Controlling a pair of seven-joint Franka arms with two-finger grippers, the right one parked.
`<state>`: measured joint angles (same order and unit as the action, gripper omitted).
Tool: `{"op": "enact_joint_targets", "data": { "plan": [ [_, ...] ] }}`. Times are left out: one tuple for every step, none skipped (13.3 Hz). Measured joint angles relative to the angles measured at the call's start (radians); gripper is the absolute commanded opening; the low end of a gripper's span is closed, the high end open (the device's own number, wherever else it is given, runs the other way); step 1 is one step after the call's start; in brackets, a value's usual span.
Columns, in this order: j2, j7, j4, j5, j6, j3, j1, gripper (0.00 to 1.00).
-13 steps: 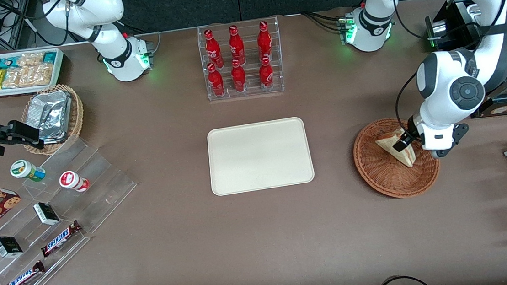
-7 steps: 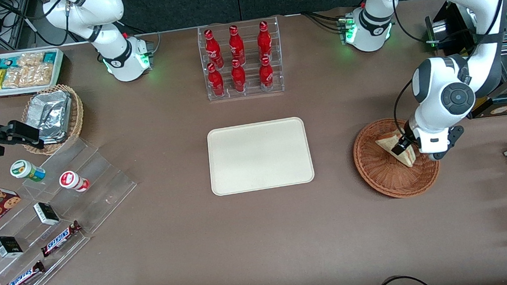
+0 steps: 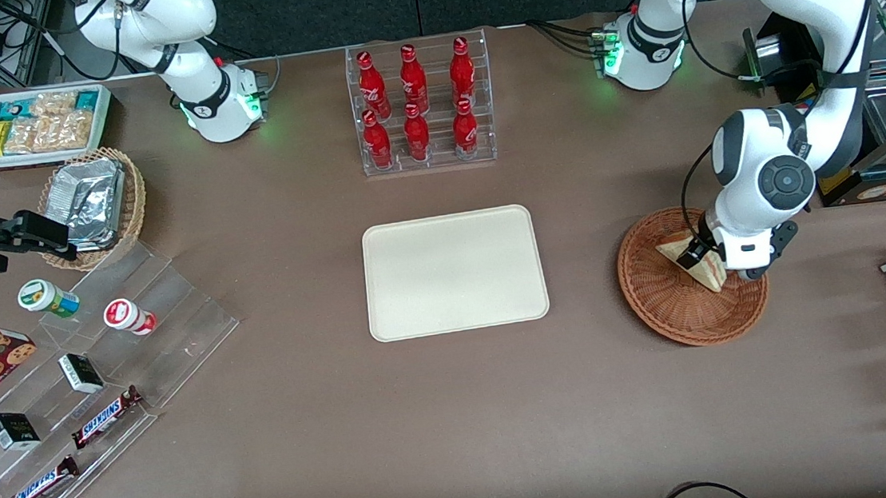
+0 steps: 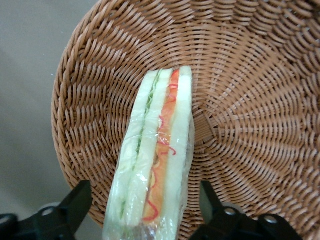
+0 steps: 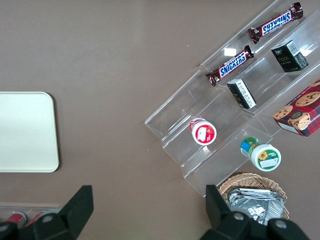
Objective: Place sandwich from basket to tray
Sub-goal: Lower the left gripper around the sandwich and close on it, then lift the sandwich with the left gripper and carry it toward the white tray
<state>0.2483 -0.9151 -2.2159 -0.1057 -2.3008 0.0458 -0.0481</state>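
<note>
Reddish-brown wicker makes up the basket, which sits toward the working arm's end of the table, well apart from the cream tray at the middle; a clear rack of red bottles stands farther from the front camera than the tray, and nothing lies on the brown table between basket and tray. In the front view the gripper is still above the basket, over the sandwich, with the arm's wrist covering part of the rim. In the left wrist view the wrapped sandwich stands on edge in the basket, between the two dark fingers, which are spread wide with gaps on both sides, not touching it.
</note>
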Motion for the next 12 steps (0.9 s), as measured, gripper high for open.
{"op": "enact_joint_targets", "data": {
  "plan": [
    [0.002,-0.001,-0.001,0.0,0.0,0.0,0.0,0.0],
    [0.003,-0.003,-0.001,0.0,0.002,0.0,0.0,0.0],
    [0.002,-0.003,-0.001,0.0,0.005,0.0,0.0,0.0],
    [0.0,-0.004,-0.001,0.0,0.01,0.0,0.0,0.0],
    [-0.005,-0.004,0.002,0.0,0.023,0.004,0.0,0.0],
    [-0.014,-0.004,0.008,0.0,0.048,0.012,0.0,0.0],
    [-0.026,-0.004,0.023,0.0,0.087,0.026,0.0,0.0],
    [-0.037,-0.004,0.046,0.0,0.132,0.044,0.0,0.0],
    [-0.047,-0.004,0.078,0.0,0.181,0.067,0.0,0.0],
    [-0.054,-0.004,0.111,0.0,0.226,0.092,0.0,0.0],
    [-0.058,0.0,0.144,0.0,0.263,0.119,-0.001,0.0],
    [-0.06,0.01,0.169,0.0,0.291,0.146,-0.002,0.0]
  ]
}}
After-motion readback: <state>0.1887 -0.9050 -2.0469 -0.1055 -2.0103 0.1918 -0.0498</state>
